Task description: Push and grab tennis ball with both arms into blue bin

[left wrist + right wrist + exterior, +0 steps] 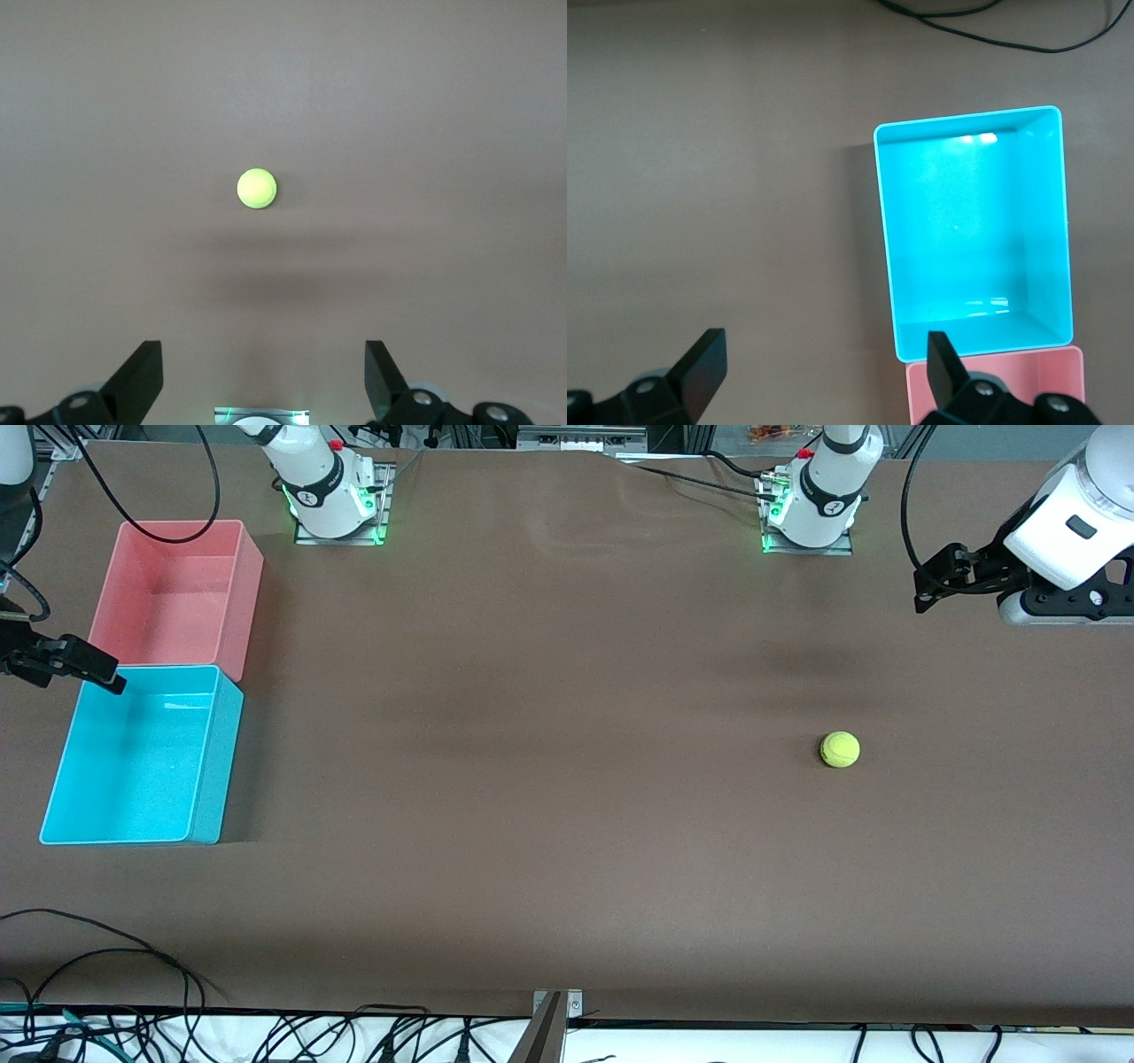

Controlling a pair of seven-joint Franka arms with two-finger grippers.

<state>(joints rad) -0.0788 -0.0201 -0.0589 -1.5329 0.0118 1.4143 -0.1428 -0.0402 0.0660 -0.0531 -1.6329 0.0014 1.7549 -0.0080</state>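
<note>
Near left gripper [261, 376] (open) — tennis ball [840, 749], untouched.

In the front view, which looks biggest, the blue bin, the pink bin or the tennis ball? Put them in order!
1. The blue bin and the pink bin look about alike. The blue one lies nearer the camera, so I won't rank them.
2. The tennis ball looks far smaller than either.
</note>
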